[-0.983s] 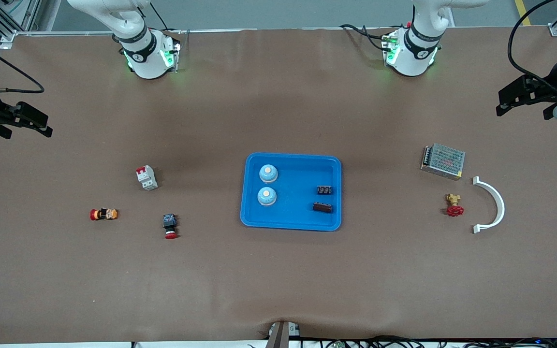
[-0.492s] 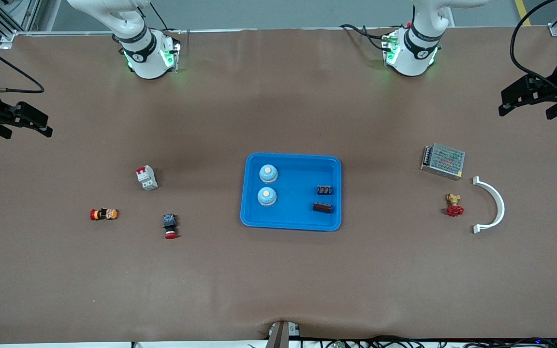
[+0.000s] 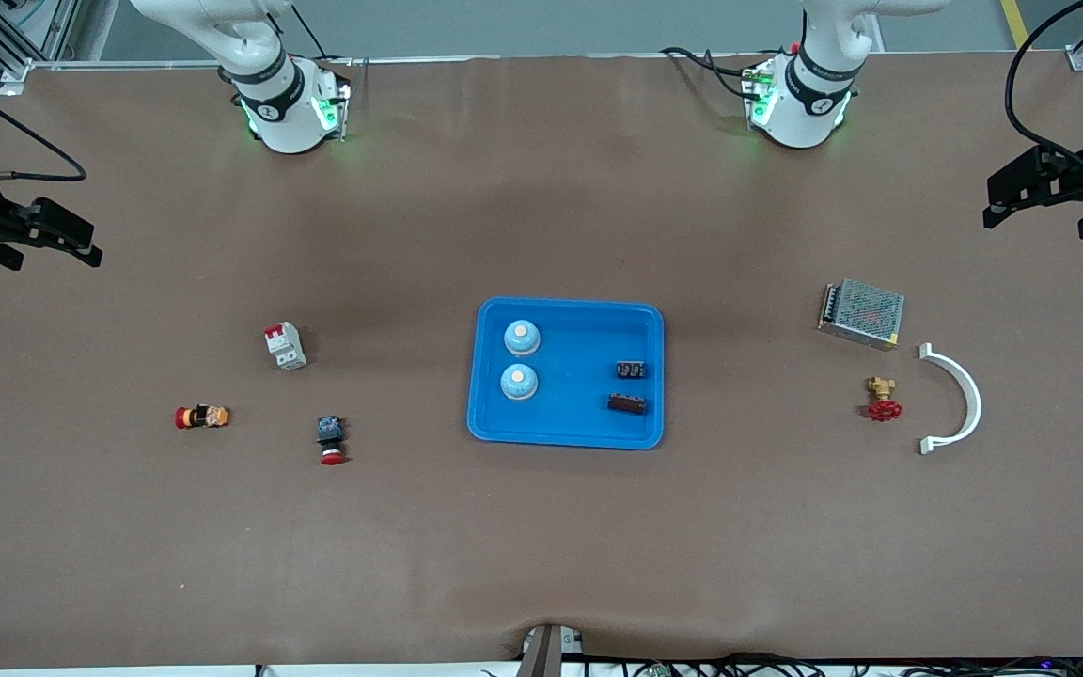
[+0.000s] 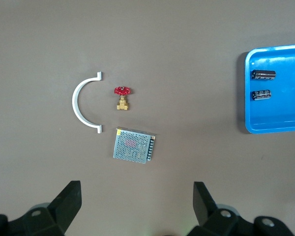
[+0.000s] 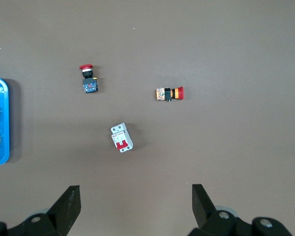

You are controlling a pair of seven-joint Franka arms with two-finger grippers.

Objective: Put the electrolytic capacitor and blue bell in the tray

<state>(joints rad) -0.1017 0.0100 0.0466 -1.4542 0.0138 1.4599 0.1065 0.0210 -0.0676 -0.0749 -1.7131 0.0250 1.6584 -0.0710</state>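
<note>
The bright-blue tray lies at the table's middle. In it sit two blue bells with pale buttons at the right arm's end, and two dark electrolytic capacitors at the left arm's end. The capacitors and the tray's corner show in the left wrist view; the tray's edge shows in the right wrist view. My left gripper is open and empty, up over the table's left-arm end. My right gripper is open and empty over the right-arm end.
A mesh-covered power supply, a red-handled brass valve and a white curved bracket lie toward the left arm's end. A white and red breaker and two red push-buttons lie toward the right arm's end.
My left gripper has drawn back toward the table's left-arm edge. The right arm and all objects have not moved.
</note>
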